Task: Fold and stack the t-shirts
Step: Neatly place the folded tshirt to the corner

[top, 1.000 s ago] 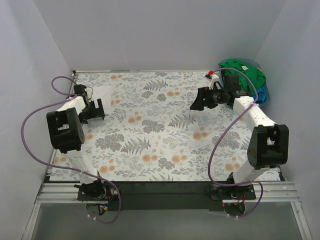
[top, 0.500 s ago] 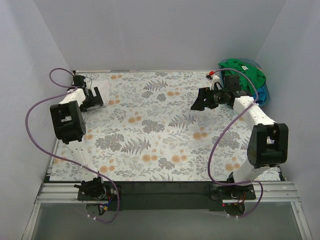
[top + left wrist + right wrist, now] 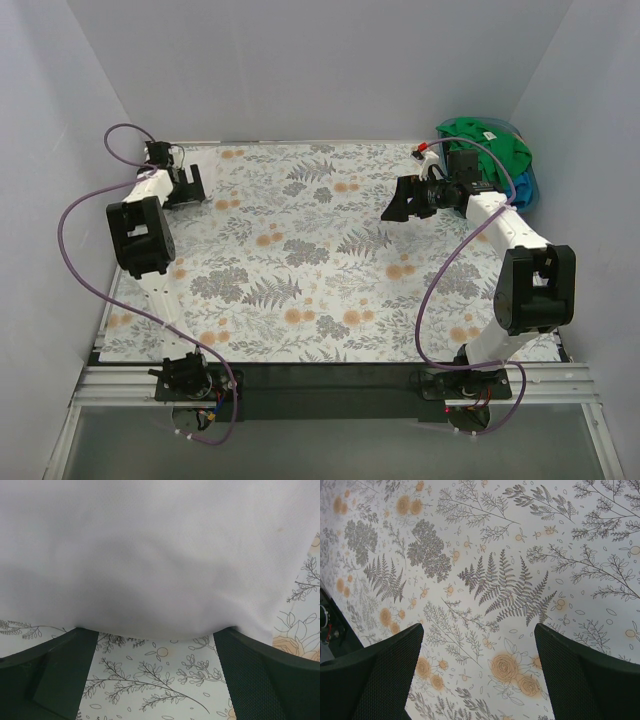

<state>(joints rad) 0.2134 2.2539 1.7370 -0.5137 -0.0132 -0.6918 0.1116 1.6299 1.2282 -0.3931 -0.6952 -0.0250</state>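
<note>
**FOLD-AND-STACK: STATUS AT THE WHITE SHIRT, NEXT GARMENT PENDING**

**Left arm.** The left end effector (image 3: 192, 186) is reached out to the far-left corner of the floral-patterned cloth-covered tabletop (image 3: 320, 260). The left wrist view shows its two fingers spread wide, with bare floral cloth between them. It is released and grips nothing. The white plain-fabric t-shirt (image 3: 160, 555) lies directly ahead, its near hem at the fingertips. Whether the hem rests on the fingers or only meets them cannot be told, and the number of folds in it is not visible.

**Right arm.** The right end effector (image 3: 395, 200) hangs above the tabletop toward the far right. Its fingers are parted and empty, and they point away from the corner pile.

**Remaining garments.** The bright green crumpled t-shirt (image 3: 485, 140) sits in a blue basket in the far-right corner. It is unfolded.

**Step in hand (judgement).** The white t-shirt appears to be set at the stacking position, so fetching the next garment is due.

**Next move calls for:**
1. Turn the right end effector back toward the pile.
2. Pinch the green fabric only, not the blue basket beneath it.
3. Draw it to the open middle of the tabletop and spread it flat with both arms.
</note>
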